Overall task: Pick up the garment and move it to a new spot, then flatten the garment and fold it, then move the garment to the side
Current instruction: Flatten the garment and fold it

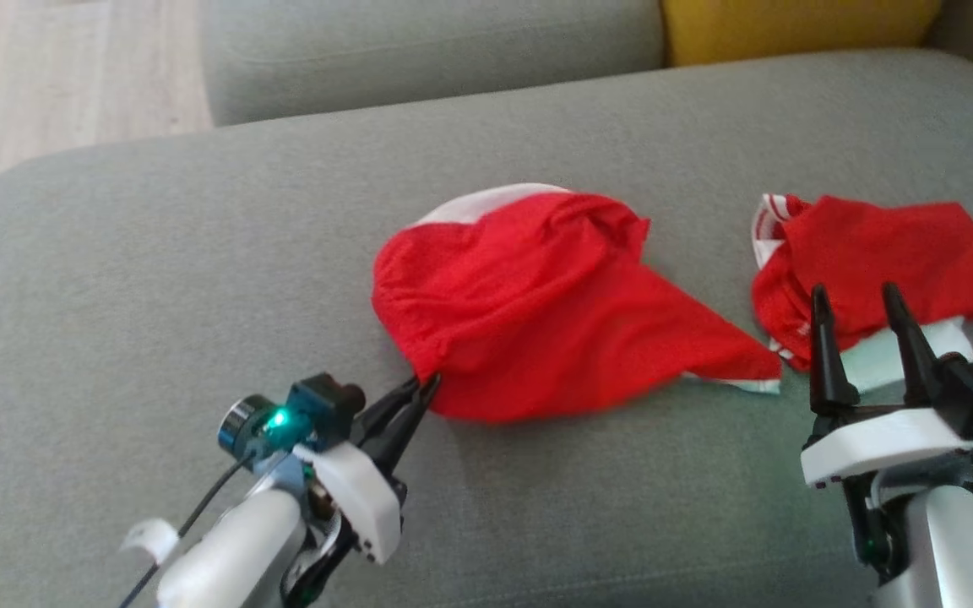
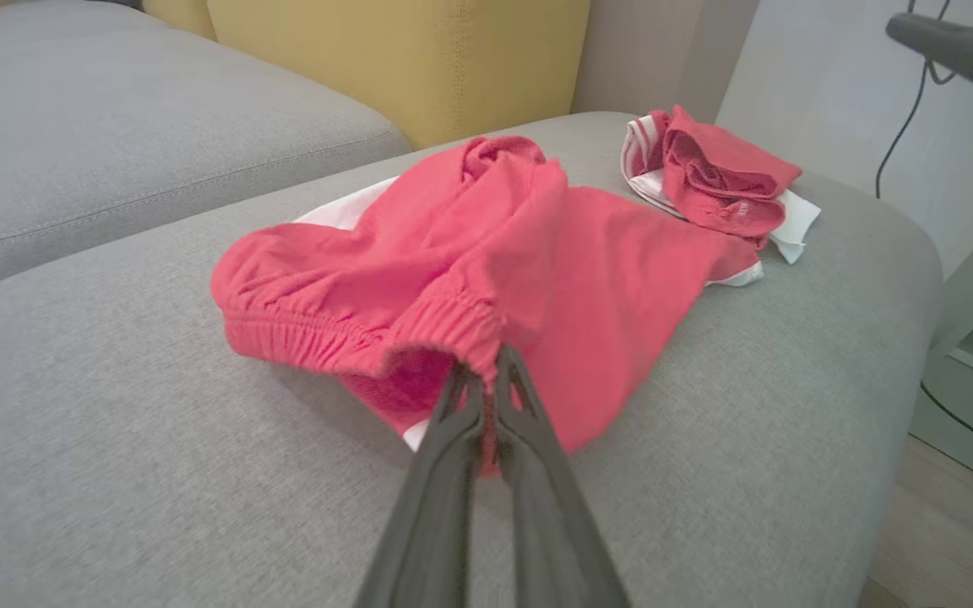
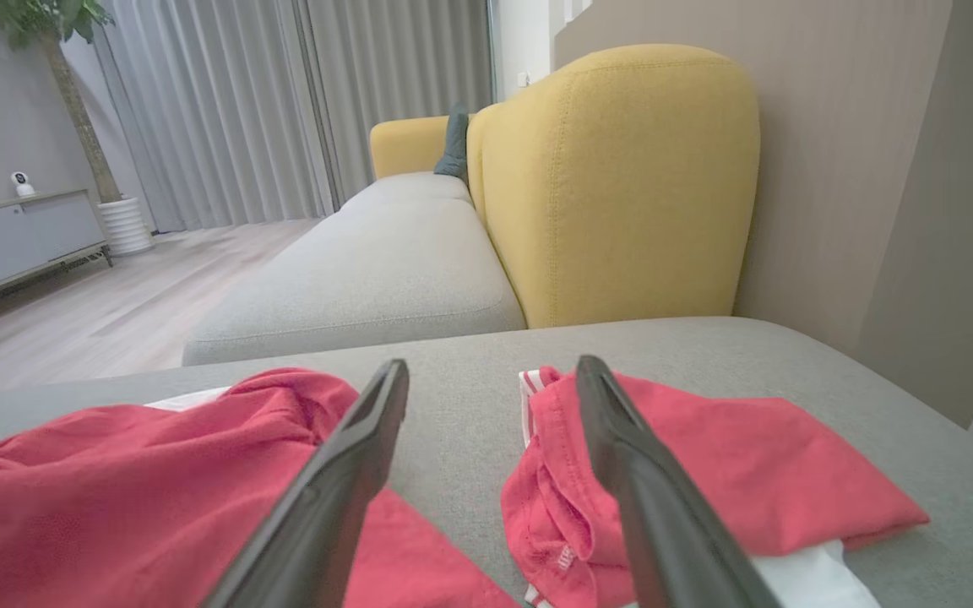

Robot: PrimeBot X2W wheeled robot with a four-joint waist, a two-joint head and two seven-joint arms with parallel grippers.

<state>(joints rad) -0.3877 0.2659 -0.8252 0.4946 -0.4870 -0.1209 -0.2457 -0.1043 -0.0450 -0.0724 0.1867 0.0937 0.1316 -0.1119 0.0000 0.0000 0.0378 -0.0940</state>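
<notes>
On the sofa [image 1: 157,279], the garment [image 1: 537,295] is pinched at its waistband [image 2: 444,325] by the left gripper [image 1: 430,384]; right gripper [image 1: 854,293] is held wide, empty. It is judged light, limp; waistband grips best.

A broad grey sofa cushion [image 1: 157,279] spreads across the head view, with a second grey cushion [image 1: 419,51] at twelve o'clock and a yellow backrest [image 1: 790,25] at one o'clock. Pale wooden floor [image 1: 47,76] shows at ten o'clock. In the right wrist view, grey pleated curtains [image 3: 284,101] hang at eleven o'clock. A potted tree [image 3: 73,84] in a ribbed white pot [image 3: 125,224] stands beside a low grey cabinet [image 3: 13,236] at ten o'clock. A taupe wall [image 3: 833,169] rises at two o'clock, and a dark pillow [image 3: 455,139] leans at twelve o'clock.
</notes>
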